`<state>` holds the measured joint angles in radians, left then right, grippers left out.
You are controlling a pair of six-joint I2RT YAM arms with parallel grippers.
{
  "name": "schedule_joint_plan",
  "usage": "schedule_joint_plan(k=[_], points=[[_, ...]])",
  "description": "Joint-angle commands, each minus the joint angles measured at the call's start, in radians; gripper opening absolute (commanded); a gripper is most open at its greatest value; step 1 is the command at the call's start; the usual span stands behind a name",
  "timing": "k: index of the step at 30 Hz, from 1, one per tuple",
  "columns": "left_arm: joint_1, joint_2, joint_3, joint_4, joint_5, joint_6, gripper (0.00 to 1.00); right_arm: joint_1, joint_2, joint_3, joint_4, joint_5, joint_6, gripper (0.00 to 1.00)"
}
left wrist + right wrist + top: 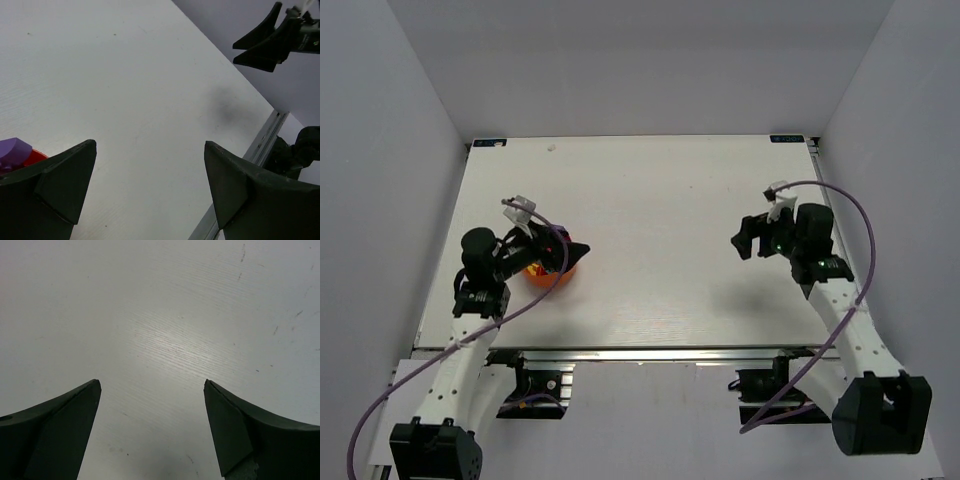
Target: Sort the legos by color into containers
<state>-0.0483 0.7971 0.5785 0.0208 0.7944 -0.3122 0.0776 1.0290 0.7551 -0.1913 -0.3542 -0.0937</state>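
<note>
An orange bowl sits at the table's left, mostly hidden under my left gripper. The left gripper is open and empty, held above the bowl. In the left wrist view a red rim shows at the lower left with a purple brick on it, beside the left finger. My right gripper is open and empty above bare table at the right; its wrist view shows only tabletop. Yellow and red bricks also show in the orange bowl, and no second bowl shows in the top view.
The white table has its front rail near the arm bases. White walls enclose the back and sides. The right gripper also shows in the left wrist view, at the upper right.
</note>
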Motion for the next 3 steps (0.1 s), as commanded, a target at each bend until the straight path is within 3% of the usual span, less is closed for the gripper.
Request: schedule_joint_plan(k=[1, 3], points=[[-0.004, -0.068, -0.042, 0.107, 0.058, -0.033, 0.98, -0.016, -0.114, -0.124, 0.102, 0.072, -0.064, 0.89], [-0.013, -0.088, -0.028, 0.074, 0.048, 0.001, 0.98, -0.021, -0.151, -0.163, 0.130, 0.105, -0.066, 0.89]])
